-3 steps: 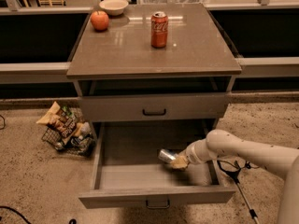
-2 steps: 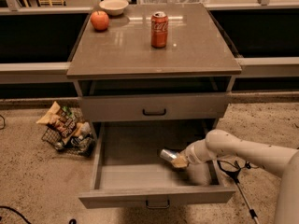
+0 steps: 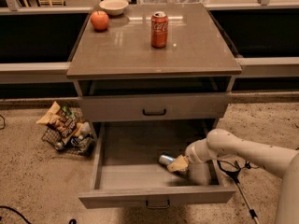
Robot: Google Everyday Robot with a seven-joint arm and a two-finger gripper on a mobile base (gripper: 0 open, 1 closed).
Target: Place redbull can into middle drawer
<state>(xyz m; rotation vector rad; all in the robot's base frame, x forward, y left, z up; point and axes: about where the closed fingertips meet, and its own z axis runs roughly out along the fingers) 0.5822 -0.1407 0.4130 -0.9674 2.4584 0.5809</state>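
Note:
The middle drawer is pulled out wide at the bottom of the cabinet, and its grey tray interior shows. My gripper reaches in from the right, low over the right half of the drawer floor. It is open beside the redbull can. The slim silver can lies almost on its side, pointing left, at or just above the drawer floor. I cannot tell if it touches the floor. My white arm crosses over the drawer's right wall.
A red Coca-Cola can, an apple and a bowl stand on the cabinet top. The closed drawer front with a black handle is above the open drawer. A wire basket of snack bags sits on the floor at left.
My gripper and the can have shifted slightly left and down inside the drawer. Nothing else has moved.

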